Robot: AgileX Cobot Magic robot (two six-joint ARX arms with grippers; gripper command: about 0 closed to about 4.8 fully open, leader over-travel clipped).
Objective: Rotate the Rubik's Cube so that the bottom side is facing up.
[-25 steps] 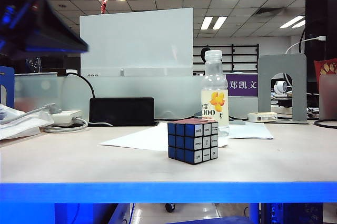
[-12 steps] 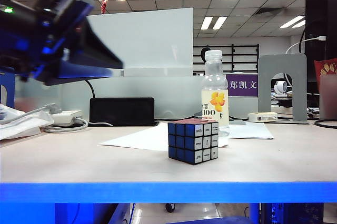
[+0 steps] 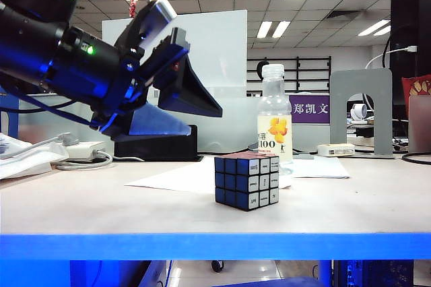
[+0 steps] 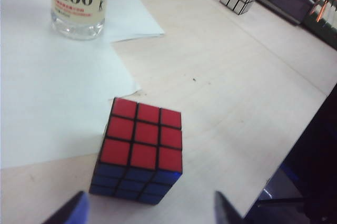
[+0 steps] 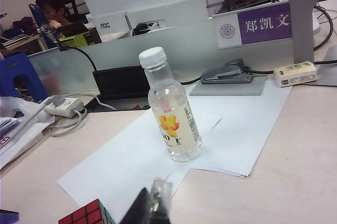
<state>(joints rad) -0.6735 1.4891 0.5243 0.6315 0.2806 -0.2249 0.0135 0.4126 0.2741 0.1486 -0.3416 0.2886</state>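
Lowered toward Rubik's Cube, left end effector spread; bottle behind; right end effector together

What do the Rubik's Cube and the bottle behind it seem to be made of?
Rubik's Cube: probably hard plastic, with a black frame between squares and smooth, slightly glossy red and blue stickers; its right side in the exterior view looks white with small print. Bottle: likely clear thin plastic, since the background shows through it, with a white ribbed cap and a glossy printed label bearing orange fruit.
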